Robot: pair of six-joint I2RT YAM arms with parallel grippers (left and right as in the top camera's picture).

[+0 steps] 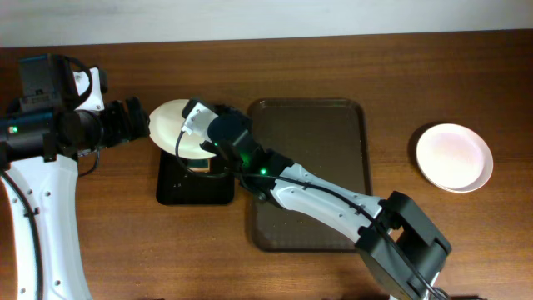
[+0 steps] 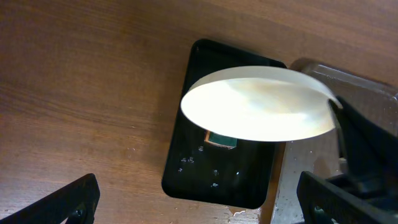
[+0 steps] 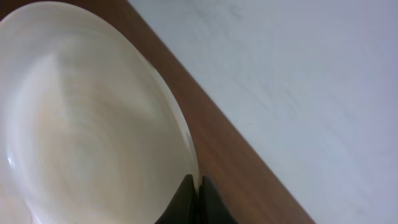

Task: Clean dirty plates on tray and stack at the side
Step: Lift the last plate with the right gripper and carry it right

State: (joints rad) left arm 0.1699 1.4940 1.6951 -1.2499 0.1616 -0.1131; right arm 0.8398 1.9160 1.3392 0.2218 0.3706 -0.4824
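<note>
One white plate (image 1: 171, 125) is held tilted over a small black tray (image 1: 179, 187). My right gripper (image 1: 196, 129) is shut on its rim; in the right wrist view the fingers (image 3: 198, 200) pinch the plate's edge (image 3: 81, 124). My left gripper (image 1: 133, 119) is open and empty just left of the plate. In the left wrist view its fingers (image 2: 199, 208) frame the plate (image 2: 258, 102) from below. The dark brown tray (image 1: 308, 125) holds no plates. A second white plate (image 1: 454, 157) lies on the table at the far right.
A small sponge-like block (image 2: 221, 140) lies on the black tray (image 2: 186, 162) under the held plate. My right arm (image 1: 333, 196) stretches across the brown tray. The table's far edge meets a pale wall.
</note>
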